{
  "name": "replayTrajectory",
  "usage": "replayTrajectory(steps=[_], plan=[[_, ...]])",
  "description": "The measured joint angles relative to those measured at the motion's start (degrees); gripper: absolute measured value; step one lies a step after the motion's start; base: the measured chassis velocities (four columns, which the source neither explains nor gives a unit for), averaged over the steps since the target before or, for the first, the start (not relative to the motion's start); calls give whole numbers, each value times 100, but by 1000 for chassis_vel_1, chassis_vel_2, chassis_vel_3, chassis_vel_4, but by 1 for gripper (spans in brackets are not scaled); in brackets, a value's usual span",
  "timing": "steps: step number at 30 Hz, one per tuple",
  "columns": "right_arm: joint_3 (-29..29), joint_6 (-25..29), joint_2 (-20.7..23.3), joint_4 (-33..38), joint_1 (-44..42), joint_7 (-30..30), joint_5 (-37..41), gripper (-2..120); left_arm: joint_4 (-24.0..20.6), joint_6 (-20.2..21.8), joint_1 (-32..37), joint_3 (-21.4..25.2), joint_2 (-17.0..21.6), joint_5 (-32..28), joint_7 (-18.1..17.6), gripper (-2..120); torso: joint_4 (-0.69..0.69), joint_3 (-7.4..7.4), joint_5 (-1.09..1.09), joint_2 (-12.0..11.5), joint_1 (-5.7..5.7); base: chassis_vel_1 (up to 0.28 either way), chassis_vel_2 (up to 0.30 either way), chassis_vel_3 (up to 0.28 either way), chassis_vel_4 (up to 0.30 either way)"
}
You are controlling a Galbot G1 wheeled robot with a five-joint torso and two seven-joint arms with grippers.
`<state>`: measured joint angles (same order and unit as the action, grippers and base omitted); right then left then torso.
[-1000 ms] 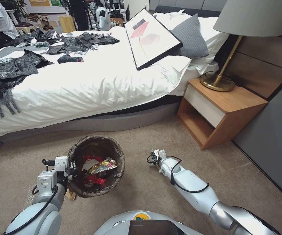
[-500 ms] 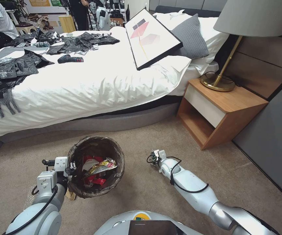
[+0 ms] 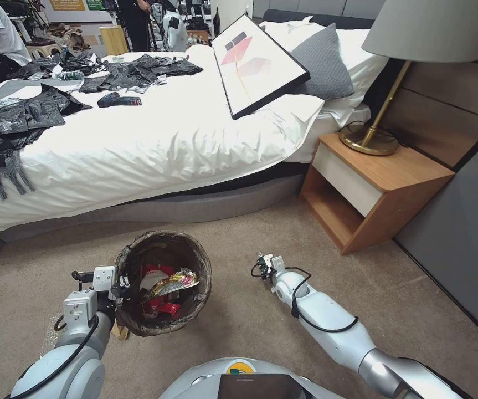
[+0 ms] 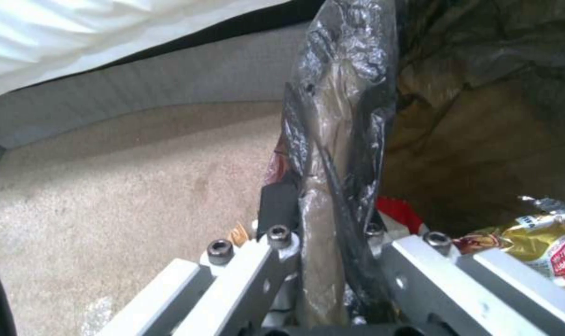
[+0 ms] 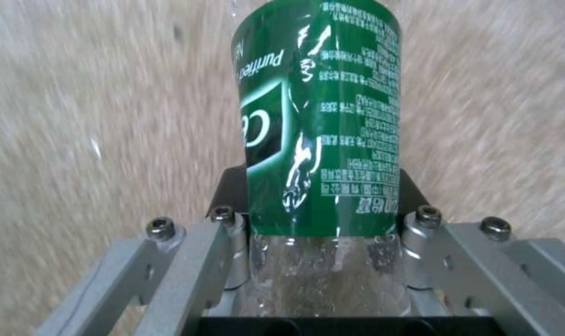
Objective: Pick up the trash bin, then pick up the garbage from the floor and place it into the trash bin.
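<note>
carpet [image 3: 239, 327] lies bare and open in front of the robot, bounded ahead by the bed [image 3: 155, 144] and its grey base, and on the right by the nightstand [image 3: 371, 188] and the dark wall panel.

left end effector [image 3: 118, 289]: at the near-left rim of the trash bin [image 3: 164, 281], closed on the rim. the left wrist view shows the rim and the dark bag liner [image 4: 338, 140] pinched between the two fingers [image 4: 276, 210], one outside the wall, one inside.

trash bin: out in the open on the carpet, well apart from the bed base, mouth facing up toward the head camera. whether its base touches the floor cannot be told. inside lie a red-and-white packet [image 3: 153, 274] and a gold foil wrapper [image 3: 175, 280]. a small brown scrap [image 3: 119, 331] shows by the bin's lower left edge.

right end effector [image 3: 265, 265]: low over the carpet to the right of the bin, apart from its rim, with bare floor between them. the right wrist view shows it closed on a clear plastic bottle [image 5: 319, 140] with a green label, one finger [image 5: 229, 186] on each side of the body. carpet shows all round the bottle in that view.

open floor runs between the right arm and the nightstand's lower corner.
</note>
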<state>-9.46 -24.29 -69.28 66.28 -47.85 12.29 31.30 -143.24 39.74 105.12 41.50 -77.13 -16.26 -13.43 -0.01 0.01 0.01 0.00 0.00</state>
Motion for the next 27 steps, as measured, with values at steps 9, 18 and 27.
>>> replayTrajectory(steps=[9,18,27], plan=[[552,141,538,1530,-327,212,13,29,0,7,19,11,66,-54,-6,2,1,0,-2,0,0,0,0,0,0],[829,144,1256,3785,-273,469,364,29,0,38,2,14,158,-158,-27,2,2,-1,-1,0,0,0,0,0,0],[516,157,1433,4932,144,571,1285,29,0,39,-39,17,215,-158,-31,2,2,-1,0,0,0,0,0,0,0]])
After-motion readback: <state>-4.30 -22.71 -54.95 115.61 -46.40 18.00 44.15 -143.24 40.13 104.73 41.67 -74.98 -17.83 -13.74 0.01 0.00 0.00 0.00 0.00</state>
